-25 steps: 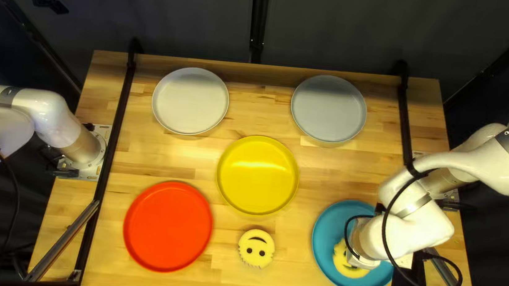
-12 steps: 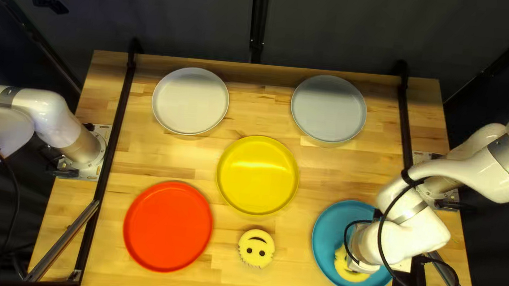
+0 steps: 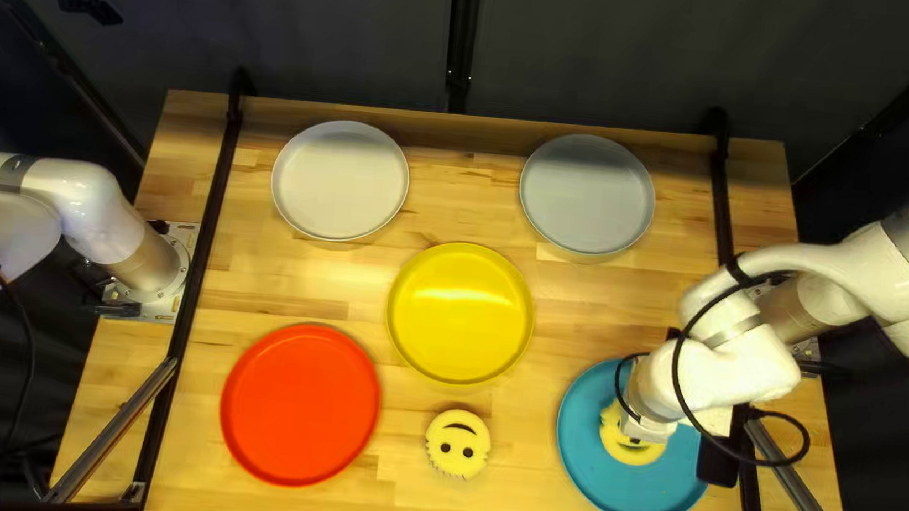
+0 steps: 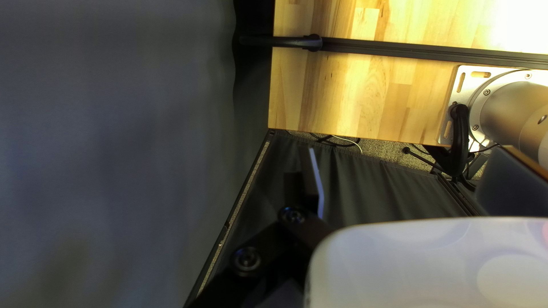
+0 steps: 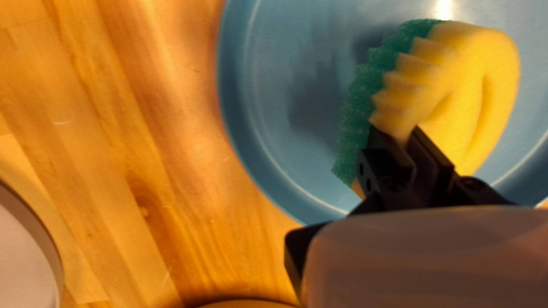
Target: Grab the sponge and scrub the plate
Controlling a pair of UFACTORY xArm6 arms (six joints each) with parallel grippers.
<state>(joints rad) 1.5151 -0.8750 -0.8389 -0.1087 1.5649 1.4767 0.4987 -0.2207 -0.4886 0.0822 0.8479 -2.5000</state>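
Top left view is showing the right arm [image 3: 727, 371] reaching across the right side of the counter [image 3: 471, 204], with the right gripper [image 3: 651, 428] pointing down toward the blue plate [image 3: 587, 471]. Its fingers are hiding beneath the wrist there, but the right wrist view is making them plain: they are closing on the yellow foam of the sponge [image 3: 632, 451], one finger pressing from each side. The sponge is lying inside the blue plate's rim as seen from above, tilting so that its green scrubbing layer [image 5: 357, 114] is showing along one side, and the yellow foam is creasing into folds near the fingers. Whether the green layer is touching the plate, I cannot tell.

A second smiling sponge [image 3: 457, 444] is sitting on the counter between the red plate [image 3: 299, 405] and the blue one, face marks showing. The yellow plate [image 3: 460, 314] is resting just beyond it, and farther back a whitish plate [image 3: 341, 180] and a gray plate [image 3: 587, 194] are lying side by side, well apart.

Away from the plates, the left arm is holding the left gripper [image 3: 88, 0] high beyond the counter's far left corner. Its fingers are standing wide open, gripping nothing, while a dark curtain [image 4: 114, 142] is hanging beside them.
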